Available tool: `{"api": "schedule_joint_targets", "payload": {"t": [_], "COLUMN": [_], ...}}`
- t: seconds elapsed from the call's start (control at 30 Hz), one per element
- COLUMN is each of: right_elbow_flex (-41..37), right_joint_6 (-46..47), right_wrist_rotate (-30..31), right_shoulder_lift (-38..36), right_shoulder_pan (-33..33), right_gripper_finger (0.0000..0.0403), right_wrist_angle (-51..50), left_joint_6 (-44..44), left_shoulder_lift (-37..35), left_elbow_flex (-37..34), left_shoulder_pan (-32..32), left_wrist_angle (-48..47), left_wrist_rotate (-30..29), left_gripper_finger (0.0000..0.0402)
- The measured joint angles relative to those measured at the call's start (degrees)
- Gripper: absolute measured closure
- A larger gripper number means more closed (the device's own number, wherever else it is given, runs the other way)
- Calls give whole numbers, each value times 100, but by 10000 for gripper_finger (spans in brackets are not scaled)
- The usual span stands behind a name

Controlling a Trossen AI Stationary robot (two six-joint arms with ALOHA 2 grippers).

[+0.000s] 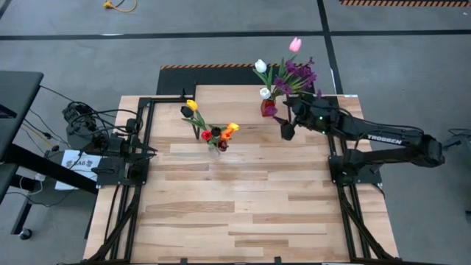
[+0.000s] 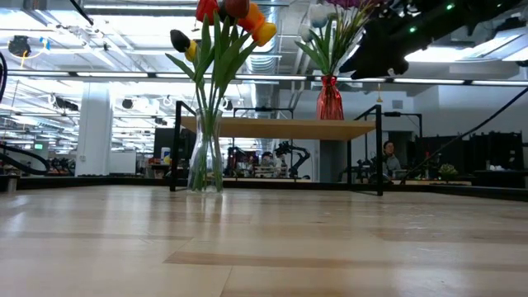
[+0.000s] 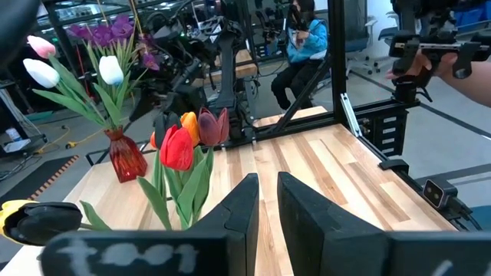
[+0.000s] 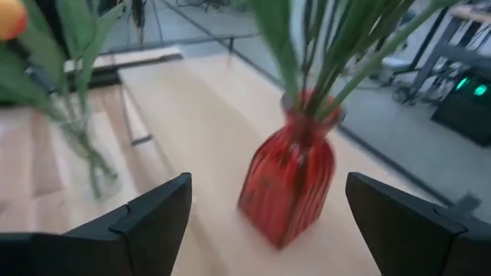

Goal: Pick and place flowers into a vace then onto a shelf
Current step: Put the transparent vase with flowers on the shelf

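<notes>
We see our right arm stretched out across the far right part of the tabletop [image 1: 243,199], its forearm reaching toward the middle. Its right tool [image 4: 267,211] stands with both fingers [image 4: 157,215] spread wide and nothing touching them. Our left arm sits folded back at the left edge of the tabletop. Its left tool [image 3: 264,211] points across the planks, fingers drawn nearly together with only a narrow slit between them, holding nothing.

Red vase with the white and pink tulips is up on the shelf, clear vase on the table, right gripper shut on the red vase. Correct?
Not quite. The right gripper is open, its fingers standing apart on either side of the red vase, as the right wrist view shows. The rest holds: red vase on the shelf, clear vase on the table.
</notes>
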Motion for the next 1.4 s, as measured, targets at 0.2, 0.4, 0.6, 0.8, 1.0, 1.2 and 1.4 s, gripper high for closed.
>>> {"api": "schedule_joint_targets", "payload": {"t": [0.2,0.4,0.6,0.8,1.0,1.2,1.4], "right_elbow_flex": [0,0,-229,-1125,-2251,-3129,-3271], "right_joint_6": [393,979,1520,2054,1846,1502,1269], "right_wrist_rotate": [-1,-17,338,1633,2644,3202,3185], "right_shoulder_lift": [-444,-900,-1074,-1067,-859,-567,-492], "right_shoulder_pan": [453,1317,2561,3804,4787,5353,5552], "right_gripper_finger": [68,68,68,68,68,68,68], "right_wrist_angle": [-821,-1421,-958,122,2436,4009,4003], "left_joint_6": [3,5,9,100,365,93,-223], "left_shoulder_lift": [0,0,43,387,701,750,753], "left_elbow_flex": [0,0,0,0,0,-76,-394], "left_shoulder_pan": [2,1,2,1,1,2,0], "left_wrist_angle": [0,2,3,127,562,721,1320], "left_wrist_rotate": [0,0,-138,-506,-509,-412,82], "left_gripper_finger": [360,360,361,374,386,384,384]}}
